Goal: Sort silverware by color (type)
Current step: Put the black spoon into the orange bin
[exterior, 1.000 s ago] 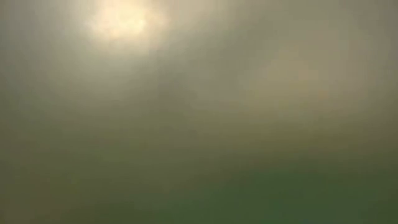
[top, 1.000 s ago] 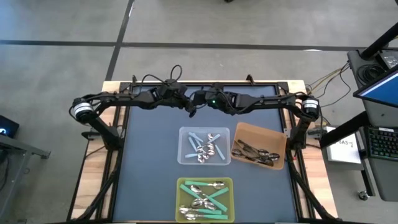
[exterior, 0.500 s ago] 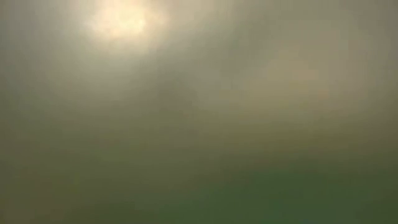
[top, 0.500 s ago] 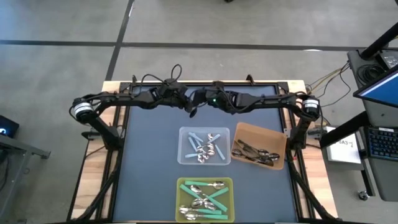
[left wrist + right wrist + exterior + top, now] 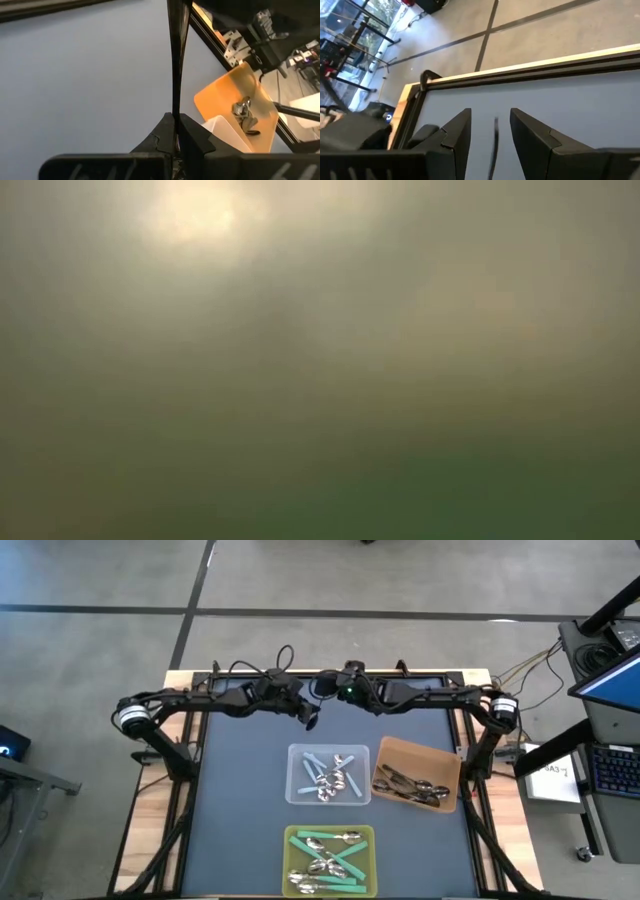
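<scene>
Most of the silverware lies in three bins. Light-blue-handled spoons (image 5: 330,775) lie in a clear bin (image 5: 296,790). Dark-handled spoons (image 5: 408,783) lie in a brown bin (image 5: 440,760). Teal-handled spoons (image 5: 335,858) lie in a yellow-green bin (image 5: 292,858). My left gripper (image 5: 311,720) is shut on a dark utensil at the table's far middle, beyond the clear bin; its own wrist view (image 5: 175,122) shows the fingers together. My right gripper (image 5: 324,687) is open and empty near the far edge, with the thin dark utensil between its fingers in its wrist view (image 5: 490,120). The low view shows only blur.
The left wrist view shows the brown bin (image 5: 260,95), spoons (image 5: 242,109) in it, and a corner of the clear bin (image 5: 225,132). The dark mat (image 5: 240,800) is bare left of the bins. A black frame and wooden rim (image 5: 180,680) edge the table.
My right gripper has moved slightly toward the table's far edge, still beside my left gripper, and the right arm now lies straighter along that edge. The bins and spoons have stayed put.
</scene>
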